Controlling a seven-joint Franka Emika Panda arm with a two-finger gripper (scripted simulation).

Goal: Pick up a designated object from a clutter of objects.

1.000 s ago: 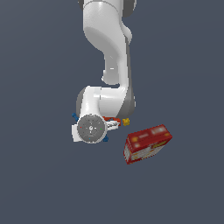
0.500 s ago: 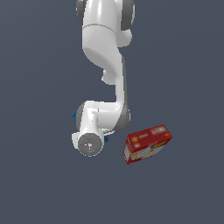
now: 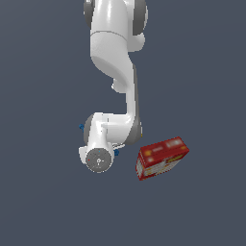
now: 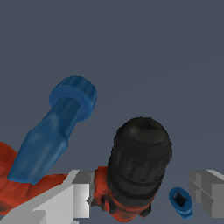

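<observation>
In the wrist view the drill point(image 4: 138, 170) fills the near field, its black chuck end pointing at the camera and its orange-red body behind. My gripper point(image 4: 142, 197) is open. One grey finger point(image 4: 76, 194) stands close beside the drill's body and the other finger point(image 4: 209, 192) is well clear of it. The chuck lies between the two fingers, nearer the first. In the exterior view my wrist point(image 3: 98, 158) hangs right over the drill and hides it, along with the fingers.
A long blue piece point(image 4: 57, 131) lies across the drill's orange body, and a small blue piece point(image 4: 181, 202) sits between chuck and far finger. The red box point(image 3: 161, 157) lies just off my wrist toward the exterior view's right. Blue specks point(image 3: 81, 127) peek out beside the arm.
My wrist has shifted toward the exterior view's left and lower in that view. It now covers the orange drill tip and the yellow block that showed beside it a second ago. The red box has not moved.
</observation>
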